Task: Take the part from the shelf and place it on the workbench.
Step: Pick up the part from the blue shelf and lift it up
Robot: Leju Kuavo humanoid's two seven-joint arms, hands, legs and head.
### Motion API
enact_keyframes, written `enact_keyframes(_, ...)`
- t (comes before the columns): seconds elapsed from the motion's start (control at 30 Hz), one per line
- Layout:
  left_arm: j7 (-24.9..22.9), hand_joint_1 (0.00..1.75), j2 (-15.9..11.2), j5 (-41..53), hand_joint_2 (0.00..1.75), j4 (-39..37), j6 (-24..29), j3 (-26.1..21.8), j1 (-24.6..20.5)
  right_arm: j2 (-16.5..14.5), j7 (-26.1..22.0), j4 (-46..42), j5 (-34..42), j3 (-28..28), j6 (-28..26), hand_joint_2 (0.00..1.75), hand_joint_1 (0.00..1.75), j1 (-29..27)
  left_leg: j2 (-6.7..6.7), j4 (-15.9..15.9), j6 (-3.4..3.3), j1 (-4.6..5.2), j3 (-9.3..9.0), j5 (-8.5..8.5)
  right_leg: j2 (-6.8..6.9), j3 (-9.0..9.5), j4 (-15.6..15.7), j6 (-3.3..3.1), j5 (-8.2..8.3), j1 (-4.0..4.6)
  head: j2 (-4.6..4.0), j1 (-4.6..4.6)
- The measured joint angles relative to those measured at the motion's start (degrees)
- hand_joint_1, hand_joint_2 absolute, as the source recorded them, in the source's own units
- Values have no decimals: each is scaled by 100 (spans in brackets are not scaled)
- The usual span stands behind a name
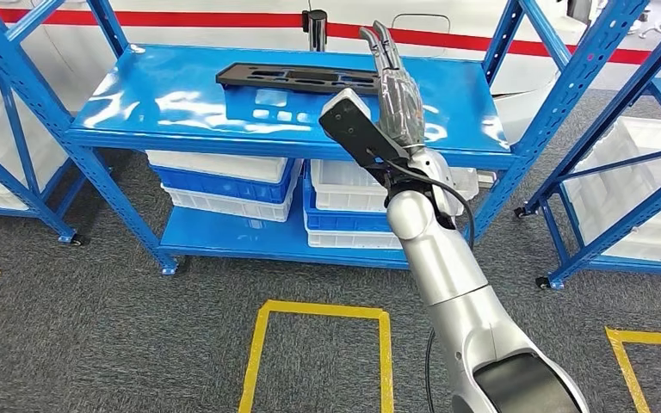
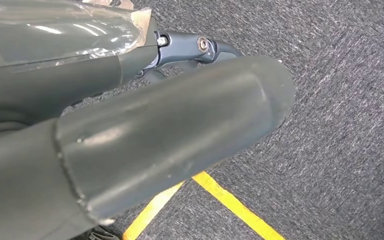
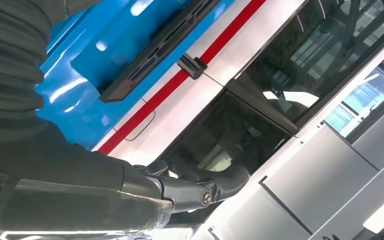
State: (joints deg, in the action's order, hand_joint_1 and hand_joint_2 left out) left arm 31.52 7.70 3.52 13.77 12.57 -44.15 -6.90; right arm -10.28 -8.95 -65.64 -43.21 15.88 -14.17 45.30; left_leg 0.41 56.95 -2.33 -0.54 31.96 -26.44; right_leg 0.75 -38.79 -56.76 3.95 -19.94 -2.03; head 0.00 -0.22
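Observation:
A long flat black part (image 1: 297, 78) with cut-outs lies on the top board of the blue shelf (image 1: 181, 107), towards the back. My right hand (image 1: 393, 90) is raised over the shelf just right of the part's near end, fingers stretched upward and close together, holding nothing. In the right wrist view the part (image 3: 152, 55) lies on the blue board beyond the hand (image 3: 130, 195). My left hand (image 2: 130, 135) hangs over the grey carpet, its thick thumb across the left wrist view; how its fingers stand is hidden.
White and blue crates (image 1: 224, 181) are stacked on the lower shelf board. More blue racks stand at left (image 1: 0, 129) and right (image 1: 620, 172), the right one with a white bin. Yellow floor tape (image 1: 318, 344) marks boxes on the carpet. A white vehicle stands behind a red barrier belt at the back.

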Motion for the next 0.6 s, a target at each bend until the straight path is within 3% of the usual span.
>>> enact_keyframes(0.03, 4, 0, 2, -1, 0, 0, -2, -1, -2, 4, -8, 8, 0, 2, -18, 175, 0, -3, 10, -15, -31, -17, 6, 26, -4, -129, -278, -32, -160, 3, 0, 13)
enact_keyframes(0.1, 11, 0, 3, -4, 0, 0, -3, -3, -3, 16, -17, 30, 0, 7, -39, 175, 0, -22, 16, -13, -52, -22, 43, 50, -13, -481, -1150, -97, -574, 6, 0, 33)
enact_keyframes(0.13, 14, 0, 4, -7, 0, 0, -4, -5, -3, 25, -19, 45, 0, 9, -42, 175, 0, -41, 15, -11, -50, -22, 57, 58, -22, -619, -1534, -100, -730, 14, 0, 39)
enact_keyframes(0.17, 16, 0, 5, -12, 0, 0, -11, -8, -3, 34, -19, 59, 0, 10, -43, 175, 0, -59, 12, -9, -45, -21, 67, 64, -30, -654, -1716, -87, -802, 22, 0, 39)
enact_keyframes(0.2, 20, 0, 6, -21, 0, 0, -20, -9, -3, 40, -19, 72, 1, 10, -43, 175, 0, -73, 8, -7, -37, -21, 71, 68, -38, -560, -1652, -63, -789, 31, 0, 42)
enact_keyframes(0.27, 30, 0, 11, -43, 0, 0, -37, -11, -5, 42, -22, 84, 1, 15, -43, 175, 0, -65, 1, -1, -5, -23, 69, 66, -40, -67, -882, -27, -599, 31, 0, 45)
enact_keyframes(0.33, 45, 0, 16, -53, 0, 0, -43, -14, -9, 33, -25, 86, 0, 26, -43, 175, 0, -36, 1, 7, 69, -10, 84, 58, -54, 359, -179, -81, -469, 60, 0, 39)
enact_keyframes(0.4, 57, 0, 17, -58, 0, 0, -43, -21, -11, 28, -26, 91, 0, 33, -44, 175, 0, -23, 4, 0, 150, -11, 100, 63, -74, 443, -34, -183, -466, 112, 0, 28)
enact_keyframes(0.5, 63, 0, 22, -66, 0, 0, -42, -30, -18, 9, -26, 93, 0, 36, -45, 175, 0, 5, 1, 118, 257, -55, 148, -40, -84, 451, 7, -331, -441, 82, 0, 22)
enact_keyframes(0.53, 63, 0, 24, -66, 0, 0, -42, -32, -21, -3, -26, 93, -1, 39, -45, 175, 0, 18, -3, 342, 283, -64, 247, -178, -85, 466, 23, -376, -435, 59, 0, 14)
enact_keyframes(0.6, 63, 0, 26, -67, 0, 0, -42, -39, -19, -19, -26, 102, -1, 45, -45, 175, 0, 24, -19, 1109, 320, -75, 614, -554, -83, 477, 27, -431, -440, 69, 0, 4)
